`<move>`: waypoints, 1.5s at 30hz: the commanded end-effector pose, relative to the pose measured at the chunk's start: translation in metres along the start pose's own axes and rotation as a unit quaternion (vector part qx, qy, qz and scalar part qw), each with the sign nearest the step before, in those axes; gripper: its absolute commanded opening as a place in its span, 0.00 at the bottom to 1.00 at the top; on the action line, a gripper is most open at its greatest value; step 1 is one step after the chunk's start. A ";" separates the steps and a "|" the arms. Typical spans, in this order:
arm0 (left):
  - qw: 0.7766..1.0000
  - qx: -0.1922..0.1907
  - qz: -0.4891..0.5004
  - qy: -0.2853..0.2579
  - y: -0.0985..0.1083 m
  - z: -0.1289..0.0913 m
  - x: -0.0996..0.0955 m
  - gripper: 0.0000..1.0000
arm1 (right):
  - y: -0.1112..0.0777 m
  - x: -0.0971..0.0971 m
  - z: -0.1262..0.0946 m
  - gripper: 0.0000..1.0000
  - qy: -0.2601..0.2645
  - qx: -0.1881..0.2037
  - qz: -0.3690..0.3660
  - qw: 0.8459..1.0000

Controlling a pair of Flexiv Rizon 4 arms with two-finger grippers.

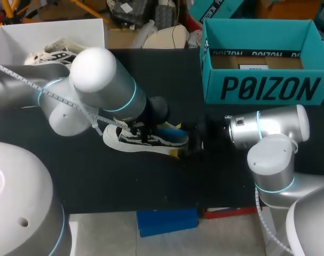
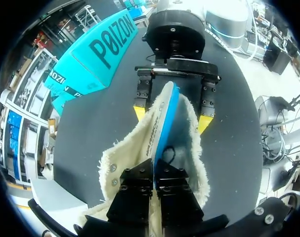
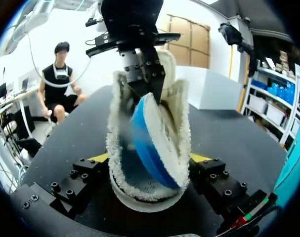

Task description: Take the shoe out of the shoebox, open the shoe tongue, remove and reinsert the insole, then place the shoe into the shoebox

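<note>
Your shoe (image 1: 131, 140) is out of the shoebox (image 1: 263, 88). It lies lengthwise left to right on the dark worktop (image 1: 151, 181), about in the middle. The teal shoebox stands open at the far right, well apart from the shoe.

Your left arm comes in from the left and hangs over the shoe. The left pincer (image 2: 153, 177) is clenched on the insole (image 2: 162, 123), its black fingers pressed together on one end. The insole is blue with a pale upper face. It stands on edge in the shoe's fleece-lined opening and rises partly out of it, tilted toward one side of the collar.

Your right arm comes in from the right, level with the worktop. The right pincer (image 3: 149, 163) grasps the shoe at its right end, with one yellow tip against the far side and one against the near side. The right wrist view shows both fingers (image 3: 98, 158) touching the fleece collar between them. In the left wrist view the same two tips sit on either side of the shoe, just beyond the raised insole.

At the far left a white box (image 1: 49, 29) holds a second shoe (image 1: 52, 52), well apart from both pincers. The arm hides part of the first shoe's left half in the head view.
</note>
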State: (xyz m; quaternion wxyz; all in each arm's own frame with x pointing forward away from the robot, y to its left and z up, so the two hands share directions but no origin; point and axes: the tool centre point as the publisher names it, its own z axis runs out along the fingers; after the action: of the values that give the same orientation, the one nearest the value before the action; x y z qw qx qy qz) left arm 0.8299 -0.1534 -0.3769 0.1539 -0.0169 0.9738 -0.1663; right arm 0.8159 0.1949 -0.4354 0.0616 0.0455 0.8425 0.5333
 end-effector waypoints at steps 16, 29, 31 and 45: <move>0.998 0.042 0.035 0.024 -0.007 0.012 0.009 0.68 | 0.000 0.001 0.001 0.00 0.000 0.000 0.001 1.000; 0.996 0.059 0.065 0.011 -0.024 0.021 0.010 0.40 | 0.000 0.001 0.001 0.00 0.000 0.000 0.001 1.000; 0.996 0.061 0.068 0.009 -0.028 0.022 0.009 0.39 | 0.000 0.001 0.001 0.00 0.000 0.000 0.001 1.000; 0.994 0.077 0.081 0.007 -0.052 0.026 0.010 0.29 | 0.000 0.001 0.001 0.00 0.000 0.000 0.001 1.000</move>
State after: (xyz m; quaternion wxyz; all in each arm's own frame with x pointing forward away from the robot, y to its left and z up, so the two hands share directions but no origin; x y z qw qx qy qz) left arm 0.8268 -0.2074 -0.3834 0.1618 0.0736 0.9574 -0.2275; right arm 0.8155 0.1952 -0.4353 0.0617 0.0454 0.8424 0.5333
